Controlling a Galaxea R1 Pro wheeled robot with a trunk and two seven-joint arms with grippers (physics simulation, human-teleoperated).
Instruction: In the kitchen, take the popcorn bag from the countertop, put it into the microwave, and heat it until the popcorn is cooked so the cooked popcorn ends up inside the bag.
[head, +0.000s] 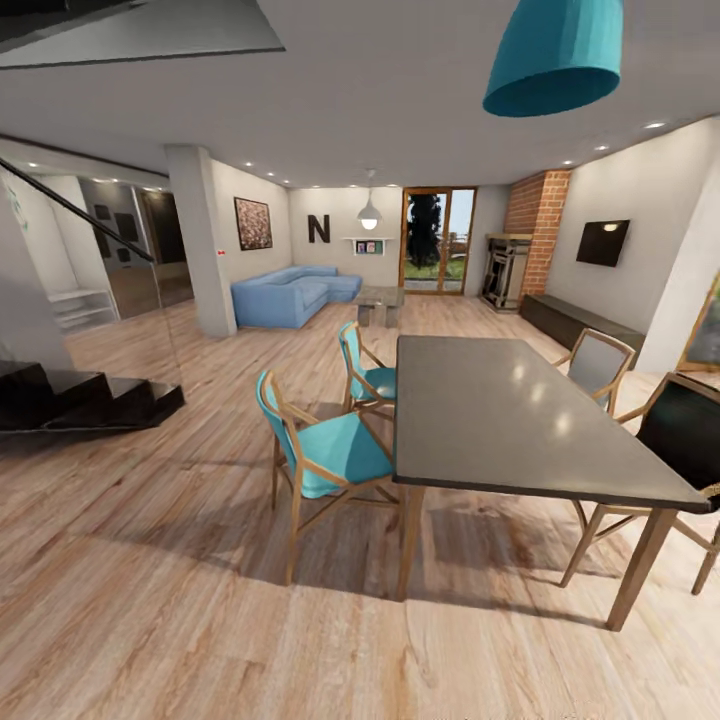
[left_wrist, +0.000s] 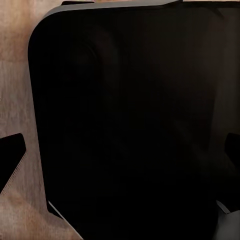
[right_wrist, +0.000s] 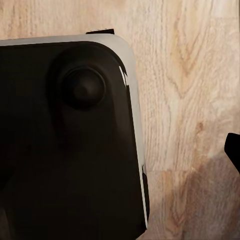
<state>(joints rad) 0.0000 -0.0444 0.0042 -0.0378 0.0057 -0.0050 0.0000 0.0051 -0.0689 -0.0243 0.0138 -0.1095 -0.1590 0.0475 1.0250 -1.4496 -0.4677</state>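
The popcorn bag, the microwave and the countertop are out of view; the head view looks into a living and dining room. In the left wrist view my left gripper (left_wrist: 125, 160) hangs over the robot's black base (left_wrist: 130, 100), with dark fingertips (left_wrist: 11, 160) at both edges of the picture, open and empty. In the right wrist view my right gripper (right_wrist: 120, 155) hangs over the base's corner (right_wrist: 65, 150) and the wooden floor (right_wrist: 185, 100), with one fingertip (right_wrist: 234, 150) far out at the edge.
A long grey dining table (head: 520, 415) stands ahead to the right, with two teal chairs (head: 325, 450) on its left side and more chairs (head: 600, 365) on its right. Black stairs (head: 80, 395) rise at the left. A blue sofa (head: 290, 293) and a pillar (head: 200, 240) stand further back. Wooden floor lies in front.
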